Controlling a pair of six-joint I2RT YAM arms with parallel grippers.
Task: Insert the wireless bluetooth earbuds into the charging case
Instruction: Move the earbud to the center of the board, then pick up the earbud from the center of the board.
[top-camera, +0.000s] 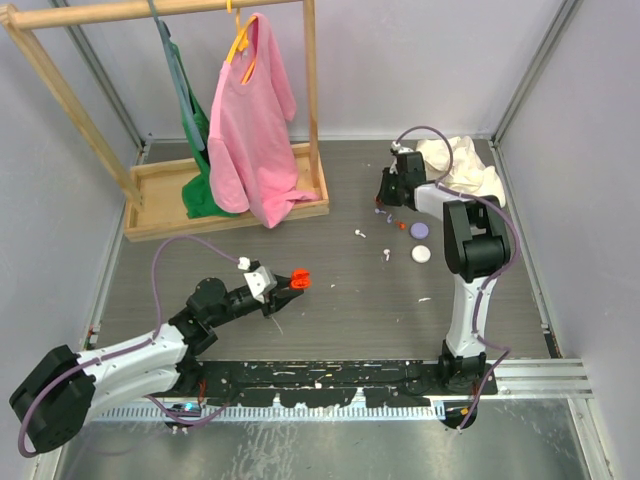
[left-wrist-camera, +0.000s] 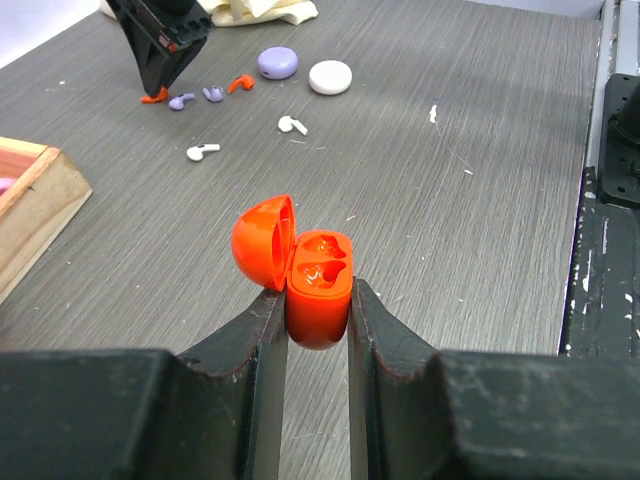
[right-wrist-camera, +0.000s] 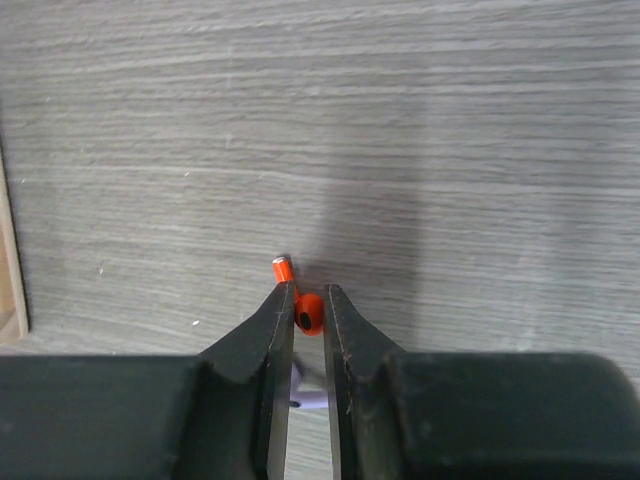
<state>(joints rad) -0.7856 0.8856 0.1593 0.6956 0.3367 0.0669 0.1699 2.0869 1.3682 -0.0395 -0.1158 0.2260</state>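
Two grips: left gripper (left-wrist-camera: 312, 290) holds open red case (left-wrist-camera: 320, 275), right gripper (right-wrist-camera: 307, 288) pinches red earbud (right-wrist-camera: 308, 313).

Charging case (left-wrist-camera: 318, 300): glossy orange-red, lid and wells alike. Gripped earbud (right-wrist-camera: 307, 313): same orange-red, dark spot, pale stem tip. Loose earbud (left-wrist-camera: 239, 83): orange-red. Lilac earbuds (left-wrist-camera: 181, 101); white earbuds (left-wrist-camera: 202, 152). Lilac case (left-wrist-camera: 278, 63); white case (left-wrist-camera: 330, 77). Desk (left-wrist-camera: 480, 200): grey, streaked wood grain, white flecks. Shirt (top-camera: 250, 120): pink. Garment (top-camera: 203, 195) beside it: green. Cloth (top-camera: 462, 165): cream.
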